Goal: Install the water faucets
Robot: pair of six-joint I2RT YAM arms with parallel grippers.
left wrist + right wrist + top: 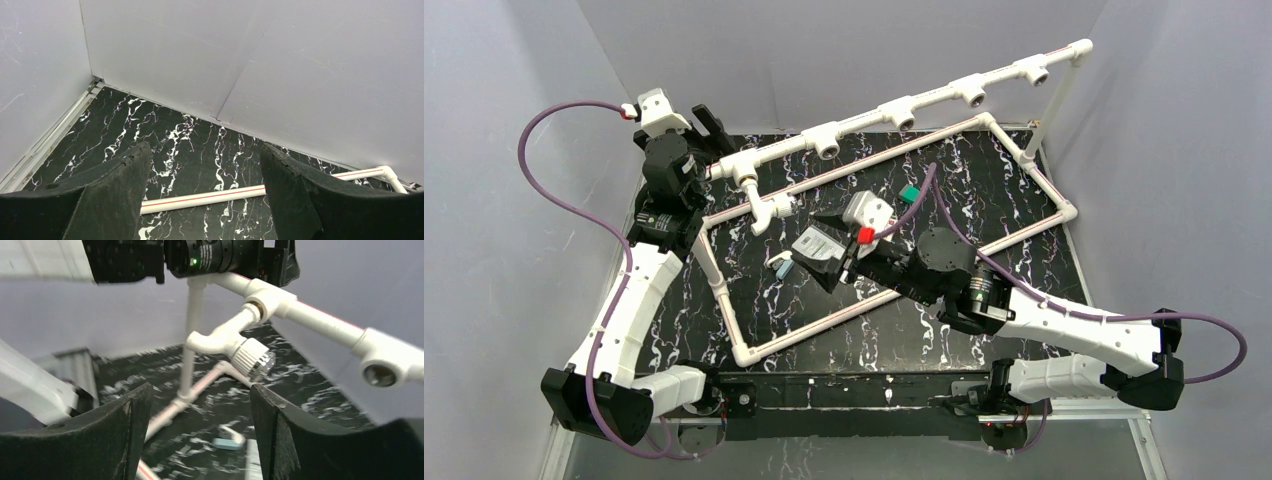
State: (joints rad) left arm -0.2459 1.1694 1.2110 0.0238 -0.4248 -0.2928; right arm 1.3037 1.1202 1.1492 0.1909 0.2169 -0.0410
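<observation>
The small white plastic faucet (764, 210) with a ribbed round knob sits in the leftmost tee socket of the long white pipe rail (864, 122). Only the right wrist view shows its knob close up, just beyond the right gripper (197, 390), whose fingers are spread wide and empty. The left gripper (202, 147), by the rail's left end, also gapes wide and touches nothing.

You have no text, number or brand you can read in any view: the pale sticker (808, 243) at the wrist of the right arm (1064, 325) is too small to make out, and the pipe (200, 197) carries only a plain red line
</observation>
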